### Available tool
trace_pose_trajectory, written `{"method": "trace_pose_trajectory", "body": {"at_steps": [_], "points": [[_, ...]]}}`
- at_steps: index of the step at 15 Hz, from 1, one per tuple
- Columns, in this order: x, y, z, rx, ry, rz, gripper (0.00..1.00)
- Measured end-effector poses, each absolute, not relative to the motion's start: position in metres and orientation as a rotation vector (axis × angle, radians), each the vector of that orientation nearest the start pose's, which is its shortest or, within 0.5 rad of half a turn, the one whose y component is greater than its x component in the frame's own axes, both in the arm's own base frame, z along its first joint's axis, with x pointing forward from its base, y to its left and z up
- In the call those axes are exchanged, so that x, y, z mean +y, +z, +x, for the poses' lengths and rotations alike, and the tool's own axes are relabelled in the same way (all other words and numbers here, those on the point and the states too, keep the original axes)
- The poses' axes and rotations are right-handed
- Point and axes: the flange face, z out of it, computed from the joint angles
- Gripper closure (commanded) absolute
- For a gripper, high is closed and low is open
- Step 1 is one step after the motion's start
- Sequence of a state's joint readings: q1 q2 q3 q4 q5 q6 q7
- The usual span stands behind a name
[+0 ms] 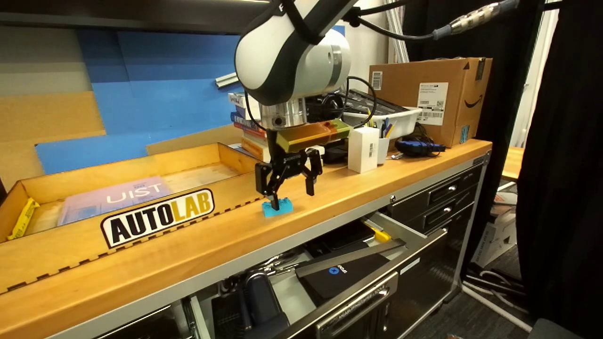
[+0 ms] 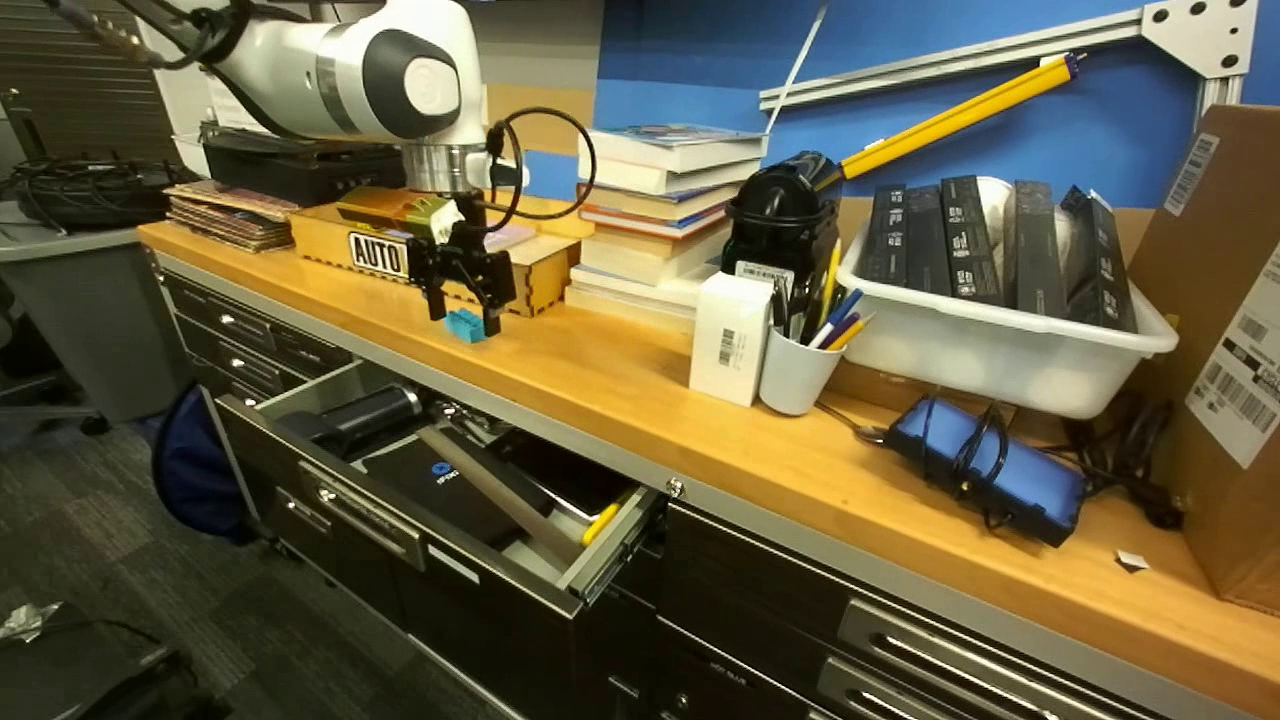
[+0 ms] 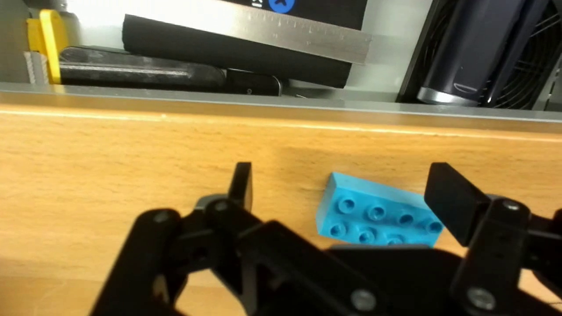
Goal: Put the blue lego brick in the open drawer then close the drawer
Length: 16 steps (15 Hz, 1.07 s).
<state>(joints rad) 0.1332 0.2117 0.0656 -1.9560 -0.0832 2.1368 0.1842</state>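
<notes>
The blue lego brick (image 1: 286, 207) lies studs up on the wooden worktop, behind the drawer; it also shows in an exterior view (image 2: 465, 326) and in the wrist view (image 3: 373, 210). My gripper (image 1: 292, 197) is open above it, pointing down, also in an exterior view (image 2: 464, 318). In the wrist view the gripper's fingers (image 3: 342, 188) stand either side of the brick. The right finger overlaps one brick end, the left finger is well apart, and the brick's lower edge is hidden. The black drawer (image 1: 426, 263) is pulled open below the worktop, also in an exterior view (image 2: 270, 445).
The drawer holds a black box (image 1: 330, 278), a metal ruler (image 3: 307, 39) and a yellow-handled tool (image 1: 380, 234). A wooden tray (image 1: 240, 197) with the AUTOLAB sign, books (image 2: 650, 230), a white box (image 1: 362, 149) and a pen cup (image 2: 795, 375) stand on the worktop.
</notes>
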Motion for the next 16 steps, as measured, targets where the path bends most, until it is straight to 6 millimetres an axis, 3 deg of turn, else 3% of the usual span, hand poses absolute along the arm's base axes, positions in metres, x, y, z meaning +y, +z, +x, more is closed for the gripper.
{"method": "trace_pose_trajectory", "body": {"at_steps": [4, 9, 16], "points": [[0.127, 0.363, 0.595, -0.013, -0.048, -3.234, 0.00], [0.131, 0.362, 0.605, 0.004, -0.071, -3.233, 0.00], [0.144, 0.361, 0.609, -0.138, -0.041, -3.158, 0.00]]}}
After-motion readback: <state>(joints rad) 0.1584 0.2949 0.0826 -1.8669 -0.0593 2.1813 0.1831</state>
